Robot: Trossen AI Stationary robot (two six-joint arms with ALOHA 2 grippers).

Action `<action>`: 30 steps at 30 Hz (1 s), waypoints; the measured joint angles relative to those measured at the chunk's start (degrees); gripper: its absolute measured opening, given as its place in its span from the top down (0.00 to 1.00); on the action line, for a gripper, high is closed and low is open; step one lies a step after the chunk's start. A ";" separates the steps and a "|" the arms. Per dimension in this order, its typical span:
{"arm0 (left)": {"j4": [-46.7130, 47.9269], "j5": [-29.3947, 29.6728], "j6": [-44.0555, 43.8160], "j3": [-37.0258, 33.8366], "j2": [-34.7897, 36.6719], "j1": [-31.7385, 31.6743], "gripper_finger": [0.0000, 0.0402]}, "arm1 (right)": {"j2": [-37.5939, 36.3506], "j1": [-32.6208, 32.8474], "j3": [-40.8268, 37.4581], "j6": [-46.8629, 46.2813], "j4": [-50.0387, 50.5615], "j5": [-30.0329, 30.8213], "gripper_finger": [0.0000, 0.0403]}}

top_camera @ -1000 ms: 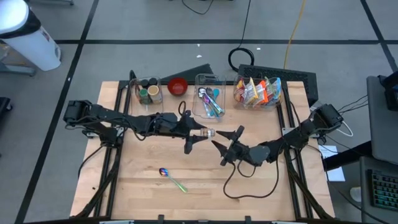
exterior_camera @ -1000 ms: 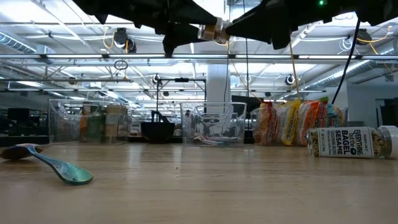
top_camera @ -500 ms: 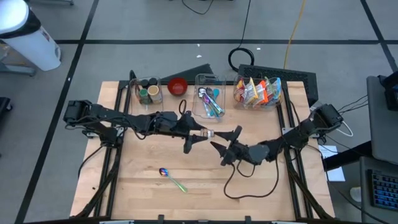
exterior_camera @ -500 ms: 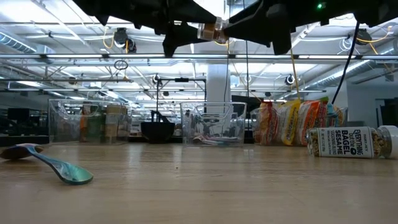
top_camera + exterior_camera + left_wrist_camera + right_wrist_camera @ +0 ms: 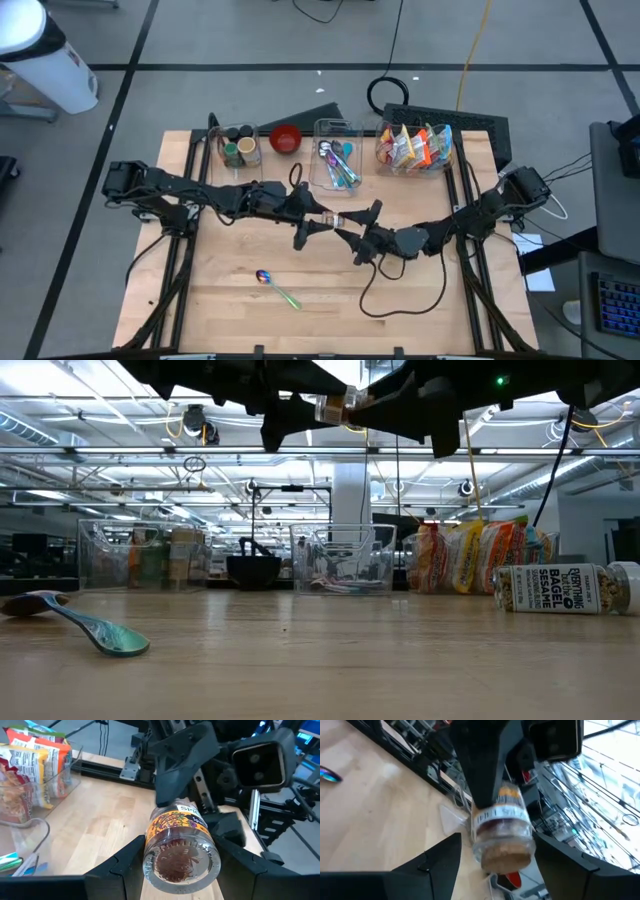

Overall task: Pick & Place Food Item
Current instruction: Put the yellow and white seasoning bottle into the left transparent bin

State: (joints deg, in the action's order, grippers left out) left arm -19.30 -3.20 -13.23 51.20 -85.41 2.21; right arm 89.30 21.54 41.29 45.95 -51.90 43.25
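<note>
A small spice jar (image 5: 335,217) with an orange label is held level, high above the table's middle; it also shows in the low view (image 5: 338,408). My left gripper (image 5: 312,218) is shut on the end of the jar that faces its wrist (image 5: 181,865). My right gripper (image 5: 352,230) is open. Its fingers stand on either side of the jar's other end (image 5: 502,851), and I cannot tell whether they touch it. One right finger (image 5: 185,760) shows over the jar in the left wrist view. My left gripper pinches the jar's sides near its clear base (image 5: 152,862) between its two fingers. The fingers come level from the table's left and lie along the jar. The jar is level and lifted clear, its other end pointing toward my right gripper.
A bagel seasoning jar (image 5: 560,588) lies on its side on the table. A colourful spoon (image 5: 275,287) lies near the front. Along the far edge stand a bin of spice jars (image 5: 240,147), a red bowl (image 5: 286,138), a utensil bin (image 5: 337,160) and a bin of snack bags (image 5: 415,148).
My right gripper has moved toward the table's left, up to the jar, so that its open fingers now stand around the jar's free end. My left gripper and the jar have kept still.
</note>
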 joint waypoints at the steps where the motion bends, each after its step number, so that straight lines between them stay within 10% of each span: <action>1: 0.26 -0.02 0.00 0.00 0.00 -0.12 0.51 | 0.00 0.00 0.01 0.10 -0.07 -0.09 0.42; 30: 0.82 -0.09 -0.69 0.00 0.00 -0.32 0.51 | -0.02 -0.20 -0.01 1.25 -0.11 0.12 0.57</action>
State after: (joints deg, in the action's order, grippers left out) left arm -18.48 -3.29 -13.93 51.20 -85.41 1.89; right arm 89.27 21.34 41.28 47.20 -52.01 43.38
